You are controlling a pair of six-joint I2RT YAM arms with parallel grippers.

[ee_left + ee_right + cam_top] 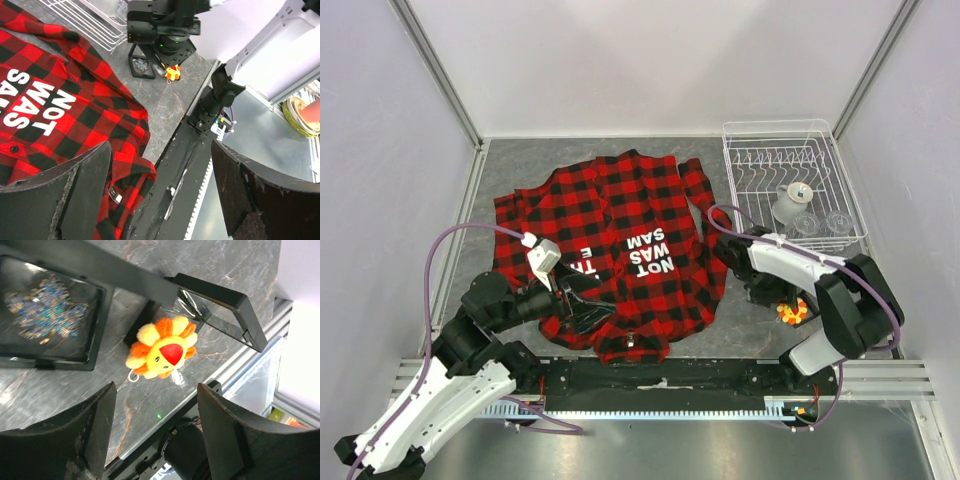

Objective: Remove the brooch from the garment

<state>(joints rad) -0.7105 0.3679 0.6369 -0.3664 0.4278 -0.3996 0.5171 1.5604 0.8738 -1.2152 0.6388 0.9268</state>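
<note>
The garment (610, 250), a red-and-black plaid shirt with white lettering, lies spread on the grey table and also shows in the left wrist view (60, 105). The brooch (792, 313), a sparkly blue-and-gold piece, lies in a black frame to the shirt's right, apart from it (162, 354) (173, 73). My right gripper (156, 425) hovers near it, open, with a plush flower just beyond the fingertips and nothing between them (778, 300). My left gripper (160, 195) stands wide open and empty above the shirt's collar end.
A white wire dish rack (790, 180) holding a few small vessels stands at the back right. Two black framed stands (47, 320) (220, 305) sit right beside the plush flower. A black rail (660, 375) runs along the table's near edge.
</note>
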